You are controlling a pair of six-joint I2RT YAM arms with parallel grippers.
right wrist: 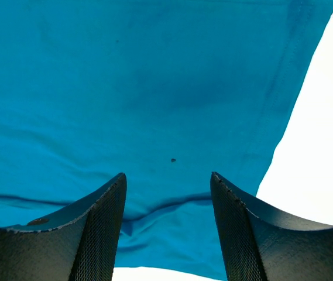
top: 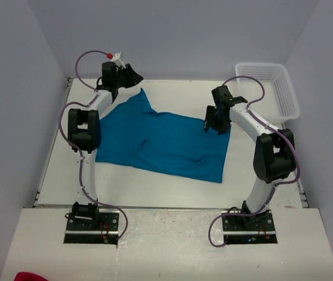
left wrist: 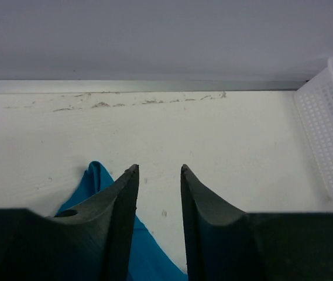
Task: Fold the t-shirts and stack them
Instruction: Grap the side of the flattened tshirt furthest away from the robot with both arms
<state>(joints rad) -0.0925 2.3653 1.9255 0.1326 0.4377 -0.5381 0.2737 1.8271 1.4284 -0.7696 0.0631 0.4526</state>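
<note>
right, starting nearest me: the two arm bases sit at the near edge, then a bare strip of table [top: 154, 196] before any cloth begins. the one t-shirt [top: 166, 143] i can see lies flat mid-table, its long axis running left to right with the right end slanting a little toward me, and its far-left corner drawn into a peak pointing at the back wall. the right gripper [top: 216, 123] hangs over the shirt's right-hand edge, jaws spread wide and empty; its wrist camera shows wrinkled blue cloth below the gap and bare table just off to one side, so this is the arm closer to the work. farther back, the left gripper [top: 128, 75] sits beyond that peak, near the table's far-left corner and off the cloth; its fingers stand parted on nothing, bare table showing between them and the shirt's tip just beside one finger. for that arm the shirt lies back toward me and to the right. i'd judge the next fold needs an edge carried across the short axis. nothing rests on the cloth; the white basket [top: 280, 93] at the far right is well apart from it
</note>
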